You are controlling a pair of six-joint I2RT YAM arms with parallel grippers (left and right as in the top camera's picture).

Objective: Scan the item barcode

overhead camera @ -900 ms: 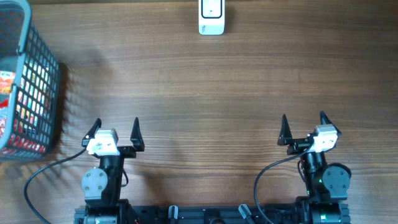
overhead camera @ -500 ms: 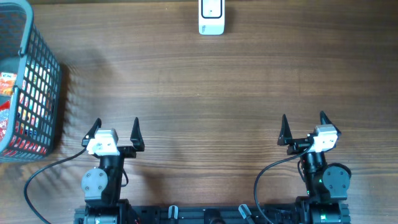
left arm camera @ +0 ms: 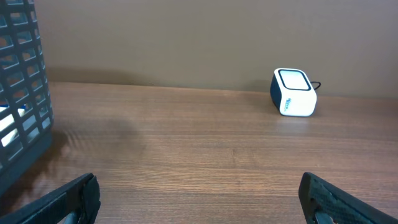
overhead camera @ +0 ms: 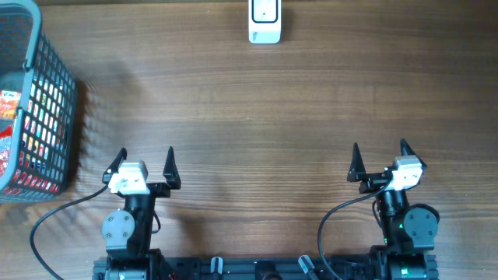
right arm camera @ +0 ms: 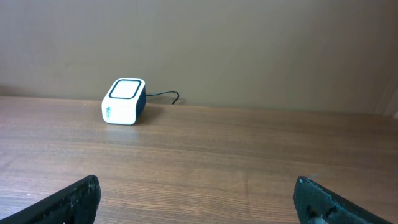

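A white barcode scanner (overhead camera: 264, 21) with a dark top window stands at the table's far edge, centre; it also shows as the scanner (left arm camera: 293, 92) in the left wrist view and the scanner (right arm camera: 124, 101) in the right wrist view. Red and white packaged items (overhead camera: 9, 128) lie inside a blue-grey wire basket (overhead camera: 54, 117) at the far left. My left gripper (overhead camera: 145, 162) rests near the front edge, open and empty. My right gripper (overhead camera: 380, 157) sits at the front right, open, nothing between its fingers.
The basket's mesh wall (left arm camera: 18, 93) fills the left edge of the left wrist view. A dark cable (right arm camera: 166, 94) runs from the scanner's back. A plain wall stands behind the table.
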